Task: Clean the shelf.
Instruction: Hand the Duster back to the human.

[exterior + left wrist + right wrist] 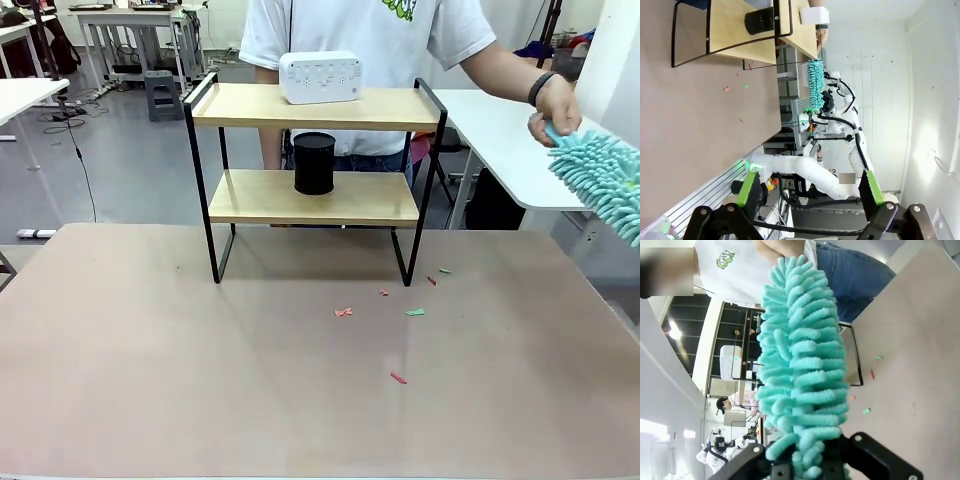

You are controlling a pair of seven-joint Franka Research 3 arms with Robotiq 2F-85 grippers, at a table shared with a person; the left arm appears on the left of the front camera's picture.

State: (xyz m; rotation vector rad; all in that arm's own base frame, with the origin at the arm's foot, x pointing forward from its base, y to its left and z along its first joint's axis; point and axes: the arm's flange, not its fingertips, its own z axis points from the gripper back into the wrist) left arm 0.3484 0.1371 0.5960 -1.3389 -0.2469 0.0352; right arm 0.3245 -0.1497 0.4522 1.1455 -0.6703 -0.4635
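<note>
The shelf (310,105) stands at the table's far middle, with two wood boards in a black frame. On its top board sits a white box (320,77), and on the lower board a black cylinder (314,163). A teal fluffy duster (600,178) hangs at the right edge, and a person's hand (556,108) holds its far end. In the right wrist view the duster (802,365) rises from my right gripper (812,462), which is shut on its base. My left gripper (808,192) is open and holds nothing, far from the shelf (730,27).
Small red and green paper scraps (343,312) lie on the brown table (150,360) in front of the shelf, one nearer me (398,378). The person stands right behind the shelf. A white table (500,130) is at the far right.
</note>
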